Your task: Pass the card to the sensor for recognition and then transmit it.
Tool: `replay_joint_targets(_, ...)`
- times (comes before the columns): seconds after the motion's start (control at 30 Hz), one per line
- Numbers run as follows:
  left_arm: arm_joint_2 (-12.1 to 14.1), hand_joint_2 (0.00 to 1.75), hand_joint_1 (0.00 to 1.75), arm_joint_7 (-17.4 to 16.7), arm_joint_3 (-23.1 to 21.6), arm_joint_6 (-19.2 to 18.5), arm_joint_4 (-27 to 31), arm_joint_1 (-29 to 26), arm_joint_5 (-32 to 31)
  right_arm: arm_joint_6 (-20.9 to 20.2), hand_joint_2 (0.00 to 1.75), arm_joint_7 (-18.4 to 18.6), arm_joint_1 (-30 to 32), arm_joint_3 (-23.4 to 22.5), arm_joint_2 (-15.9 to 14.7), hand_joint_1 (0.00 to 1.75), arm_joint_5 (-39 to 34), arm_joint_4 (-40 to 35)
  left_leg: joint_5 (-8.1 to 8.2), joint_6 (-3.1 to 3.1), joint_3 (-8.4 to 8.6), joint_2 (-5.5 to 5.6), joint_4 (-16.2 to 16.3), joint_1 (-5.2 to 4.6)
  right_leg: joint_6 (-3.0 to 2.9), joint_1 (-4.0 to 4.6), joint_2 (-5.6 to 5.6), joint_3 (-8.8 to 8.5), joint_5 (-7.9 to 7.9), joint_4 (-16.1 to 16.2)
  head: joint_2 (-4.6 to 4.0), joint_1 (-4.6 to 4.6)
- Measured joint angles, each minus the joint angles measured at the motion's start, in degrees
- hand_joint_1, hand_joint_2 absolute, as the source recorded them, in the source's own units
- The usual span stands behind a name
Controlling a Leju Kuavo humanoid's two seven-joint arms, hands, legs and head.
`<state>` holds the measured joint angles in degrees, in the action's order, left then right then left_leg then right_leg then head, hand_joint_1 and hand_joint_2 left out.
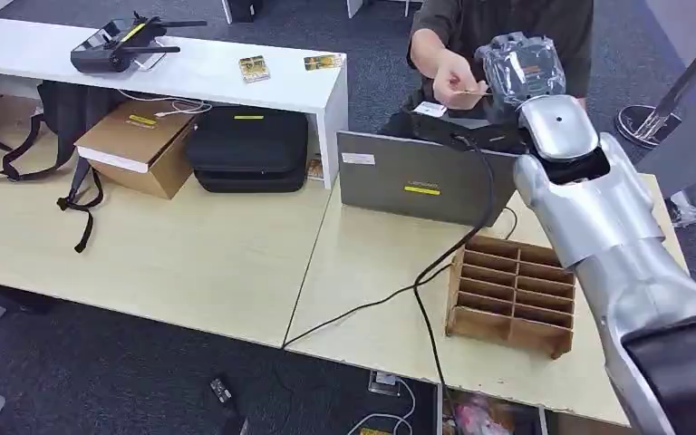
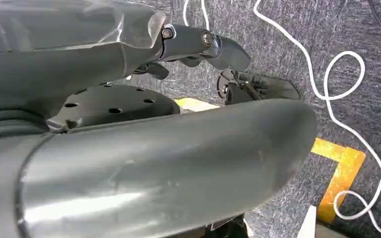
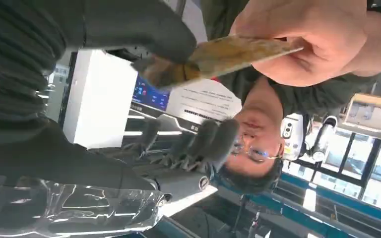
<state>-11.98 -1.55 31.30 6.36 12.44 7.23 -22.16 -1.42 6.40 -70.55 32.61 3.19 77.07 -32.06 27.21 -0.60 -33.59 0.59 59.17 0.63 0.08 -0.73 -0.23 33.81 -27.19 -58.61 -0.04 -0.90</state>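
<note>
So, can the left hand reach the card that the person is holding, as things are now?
Probably not. The left hand hangs low over the floor, while the card is up beyond the laptop, between the person's hand and the right hand, which is already at it.

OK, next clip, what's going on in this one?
The robot's right hand is stretched out over the open laptop toward a person across the table. The person's hand pinches one end of a yellowish card while the robot's thumb rests on the other end, so it looks like a handover mid-way. Which way the card is going cannot be told. The left hand hangs over the floor and appears to hold nothing. A wooden slotted rack sits on the table by the right arm.
</note>
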Motion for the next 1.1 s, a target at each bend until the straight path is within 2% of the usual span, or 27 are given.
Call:
replay_joint_targets(1.0,-0.3,0.0,0.0,0.0,0.0,0.0,0.0,0.0,0.2,0.2,1.75,0.5,0.0,-0.5,-0.2,1.75,0.9,0.0,0.0,0.0,0.0,-0.01,0.0,0.0,0.0,0.0,0.02,0.04,0.0,0.0,0.0,0.0)
replay_joint_targets(1.1,-0.3,0.0,0.0,0.0,0.0,0.0,0.0,-0.1,0.4,-0.2,1.75,-0.5,0.0,-0.6,-0.8,1.75,0.3,0.0,0.0,0.0,0.0,0.0,0.0,0.0,0.0,0.0,0.01,0.04,0.0,0.0,0.0,0.0)
